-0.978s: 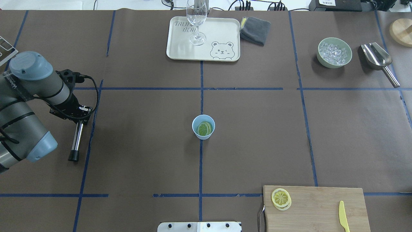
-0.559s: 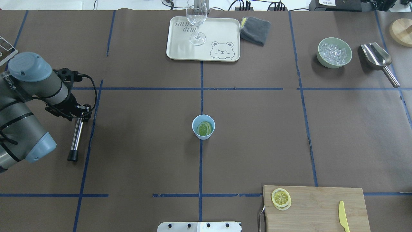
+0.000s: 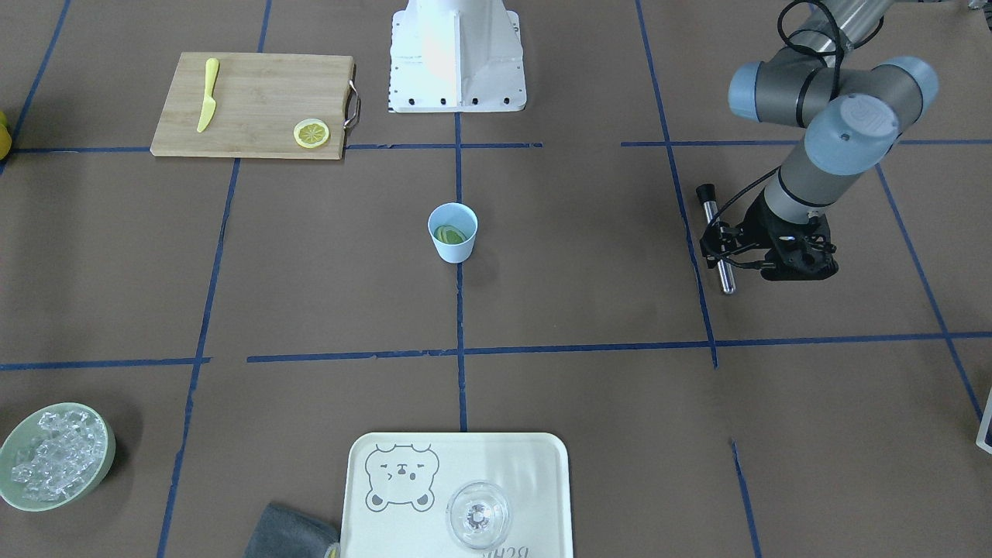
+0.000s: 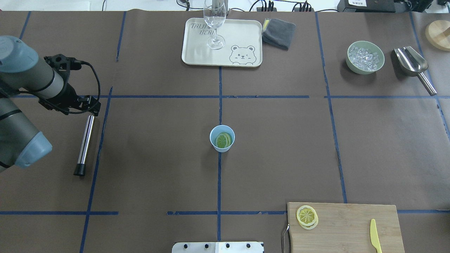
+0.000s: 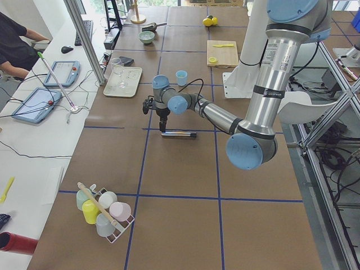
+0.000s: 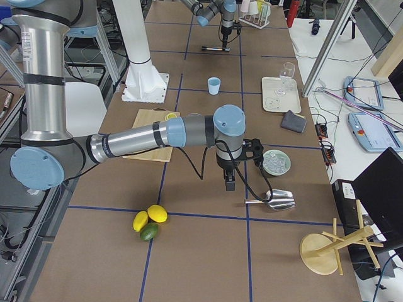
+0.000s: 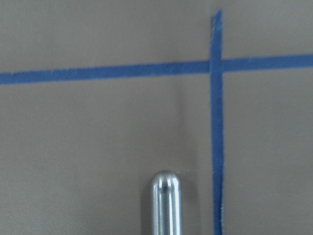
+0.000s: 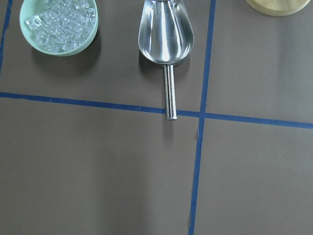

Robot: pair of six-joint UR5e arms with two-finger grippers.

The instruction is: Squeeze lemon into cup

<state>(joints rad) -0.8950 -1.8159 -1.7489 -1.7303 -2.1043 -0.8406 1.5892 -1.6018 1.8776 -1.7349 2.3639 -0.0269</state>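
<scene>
The pale-blue cup (image 4: 222,138) stands at the table's middle, also in the front view (image 3: 452,232); a green slice lies inside it. The lemon (image 4: 307,216) is a yellow slice that lies on another on the cutting board (image 4: 351,225), front right; it also shows in the front view (image 3: 311,133). My left gripper (image 4: 90,106) hangs at the far left, just past the far end of a steel rod (image 4: 84,144) that lies flat; it looks open and empty. My right gripper (image 6: 230,184) shows only in the right side view, above the table near the scoop; it is empty, but I cannot tell whether it is open or closed.
A yellow knife (image 4: 375,235) lies on the board. A green bowl of ice (image 4: 365,57) and a steel scoop (image 4: 413,65) are at the far right. A tray (image 4: 242,35) with a wine glass (image 4: 214,24) and a grey cloth (image 4: 279,32) sit at the back.
My left gripper has moved back off the steel rod, away towards the table's far side. The rod now lies free and fully in view. The cup and the slices have not moved.
</scene>
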